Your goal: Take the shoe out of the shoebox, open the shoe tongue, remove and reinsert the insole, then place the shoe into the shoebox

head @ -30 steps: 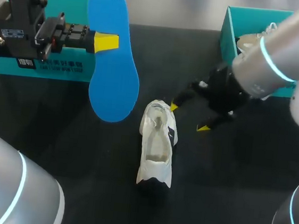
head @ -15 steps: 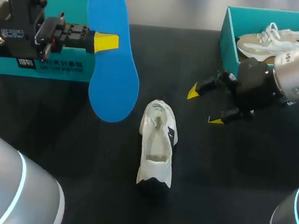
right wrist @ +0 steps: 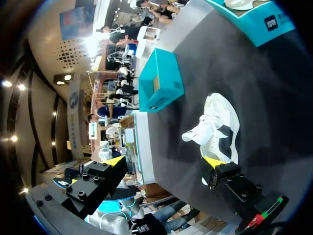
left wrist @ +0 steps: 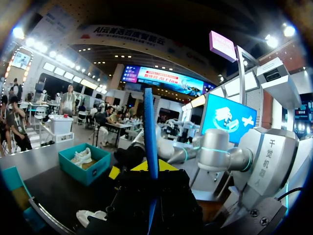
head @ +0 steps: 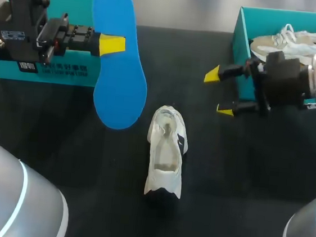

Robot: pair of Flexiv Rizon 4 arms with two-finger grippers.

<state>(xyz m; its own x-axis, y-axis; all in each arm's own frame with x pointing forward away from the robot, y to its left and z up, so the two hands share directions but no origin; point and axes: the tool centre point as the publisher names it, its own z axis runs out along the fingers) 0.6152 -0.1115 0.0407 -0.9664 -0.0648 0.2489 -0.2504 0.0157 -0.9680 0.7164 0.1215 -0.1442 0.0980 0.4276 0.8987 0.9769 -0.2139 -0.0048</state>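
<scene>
- Left jaws: closed on the blue insole (head: 118,63), yellow fingertips (head: 112,44) pressing it from both sides around mid-length. I see the sole's flat face in the head view. In the left wrist view it shows edge-on (left wrist: 149,137), rising straight up from between the jaws.
- Blue insole: held clear of the table (head: 242,178), with its lower end hanging beside and above the white shoe and not touching it.
- Right jaws: open wide with nothing between them. Both yellow fingertips (head: 212,75) are plainly apart in the head view, and again in the right wrist view (right wrist: 113,160).
- White shoe (head: 165,153): sits on the table with its opening facing up. It is ahead of the right jaws and lower, well apart from them. In the right wrist view it lies ahead of the open jaws, nearer one finger (right wrist: 217,127). In the left wrist view it is low and ahead of the left jaws (left wrist: 90,215).
- Shoebox (head: 243,31): teal and open-topped, just behind the right jaws, also seen far ahead of the left jaws (left wrist: 84,164).
- Second shoe (head: 293,42): pale with white laces, lying inside the shoebox.
- Second teal box (head: 50,67): on the table behind the left jaws. From the right wrist it stands beyond the white shoe (right wrist: 161,81).
</scene>
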